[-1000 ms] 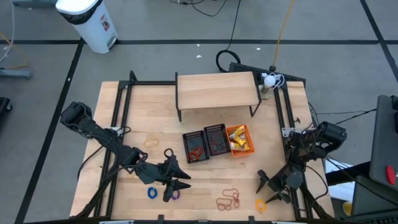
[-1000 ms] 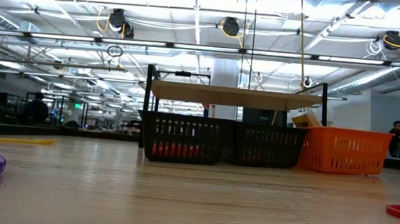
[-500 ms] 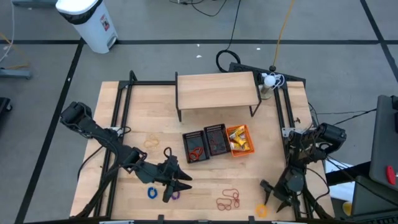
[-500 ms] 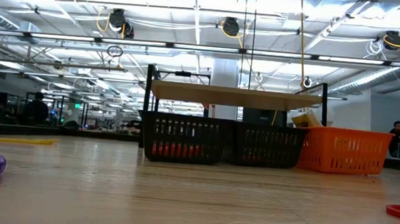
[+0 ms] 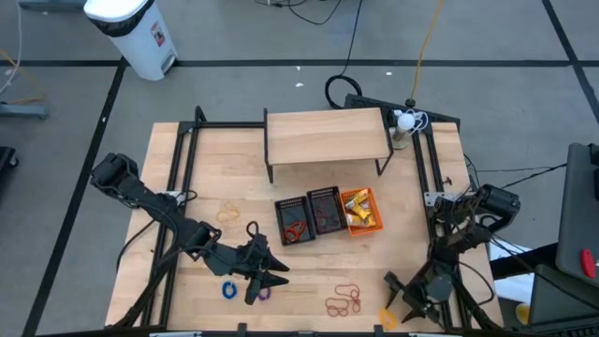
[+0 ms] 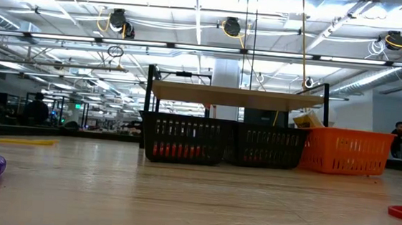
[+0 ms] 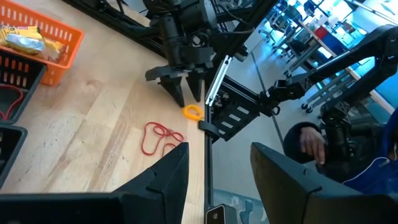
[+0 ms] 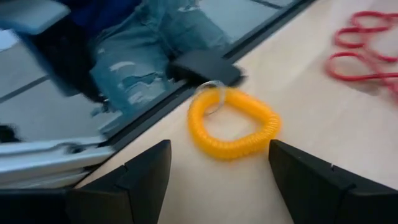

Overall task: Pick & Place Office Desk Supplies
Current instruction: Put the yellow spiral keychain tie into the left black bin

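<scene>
- Looking down on your worktop, you have two arms at its side edges, one at the left and one at the right.
- Your right tool hangs just over one yellow coil ring at the near right corner, fingers spread wide apart with nothing between them.
- From the right wrist view you see that yellow coil ring lying flat on the wood, centred ahead of the two fingers, right beside the worktop's edge rail.
- Your left tool sits toward the near left, fingers partly apart and holding nothing that you can see.
- Beside the left tool you can count one blue ring and one purple ring, both on the wood near the near edge.
- One cluster of red elastic loops lies between the two tools; about three or four loops, tangled, so you cannot count them surely.
- One pair of pale tan loops rests farther in, toward the left.
- At mid-worktop you have three small baskets in a row, touching: two black baskets, the left one with red loops inside, and one orange basket with yellow pieces.
- One wooden shelf stands behind the baskets, toward the far edge.
- In the left wrist view a person's sleeve shows beyond the worktop's right edge.
</scene>
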You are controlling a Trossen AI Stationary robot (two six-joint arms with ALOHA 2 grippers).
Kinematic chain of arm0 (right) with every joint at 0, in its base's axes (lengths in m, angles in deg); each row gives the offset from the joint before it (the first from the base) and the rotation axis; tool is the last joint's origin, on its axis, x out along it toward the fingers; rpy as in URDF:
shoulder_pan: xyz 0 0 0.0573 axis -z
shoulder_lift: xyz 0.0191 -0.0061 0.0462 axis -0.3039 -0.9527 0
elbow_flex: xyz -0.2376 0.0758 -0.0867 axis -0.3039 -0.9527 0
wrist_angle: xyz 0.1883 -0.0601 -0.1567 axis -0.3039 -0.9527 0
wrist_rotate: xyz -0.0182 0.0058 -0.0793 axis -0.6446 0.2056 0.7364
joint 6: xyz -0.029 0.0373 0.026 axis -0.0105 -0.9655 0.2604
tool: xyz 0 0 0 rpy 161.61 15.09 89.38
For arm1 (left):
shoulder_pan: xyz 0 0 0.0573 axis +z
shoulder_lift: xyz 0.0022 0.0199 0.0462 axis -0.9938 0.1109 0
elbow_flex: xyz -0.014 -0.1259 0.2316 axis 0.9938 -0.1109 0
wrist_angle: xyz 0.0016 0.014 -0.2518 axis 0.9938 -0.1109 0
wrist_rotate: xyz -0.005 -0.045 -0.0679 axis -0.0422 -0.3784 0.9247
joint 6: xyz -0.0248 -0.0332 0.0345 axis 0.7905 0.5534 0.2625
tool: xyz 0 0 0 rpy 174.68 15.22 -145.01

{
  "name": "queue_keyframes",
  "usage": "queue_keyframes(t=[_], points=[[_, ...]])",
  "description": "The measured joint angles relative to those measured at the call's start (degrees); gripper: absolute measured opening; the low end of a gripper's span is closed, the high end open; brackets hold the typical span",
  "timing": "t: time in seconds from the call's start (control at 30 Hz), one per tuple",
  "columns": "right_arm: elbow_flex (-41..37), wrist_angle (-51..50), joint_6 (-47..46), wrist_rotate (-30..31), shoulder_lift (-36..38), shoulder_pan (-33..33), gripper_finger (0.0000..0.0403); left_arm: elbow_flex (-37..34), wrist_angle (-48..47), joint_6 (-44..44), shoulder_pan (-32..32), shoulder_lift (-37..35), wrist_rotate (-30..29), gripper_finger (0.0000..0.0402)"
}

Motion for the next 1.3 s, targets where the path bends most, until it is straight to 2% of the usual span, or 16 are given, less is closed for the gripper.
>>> queue_keyframes(t=[0.1, 1.0, 1.17, 1.3], points=[[0.02, -0.86, -1.32, 1.79, 0.04, 0.85, 0.0258, 0.0, 0.0, 0.01, 0.0, 0.0, 0.0, 0.017], [2.99, -7.52, -6.21, 0.52, 0.21, 2.27, 0.0258, 0.0, -0.13, 0.06, -0.02, 0.0, 0.0, 0.017], [3.04, -8.76, -7.85, 0.66, 0.24, 2.33, 0.0243, 0.0, -0.11, 0.26, 0.0, 0.0, 0.0, 0.017], [3.04, -8.96, -7.75, 0.77, 0.2, 2.37, 0.0216, 0.0, -0.13, 0.71, 0.0, 0.0, 0.0, 0.017]])
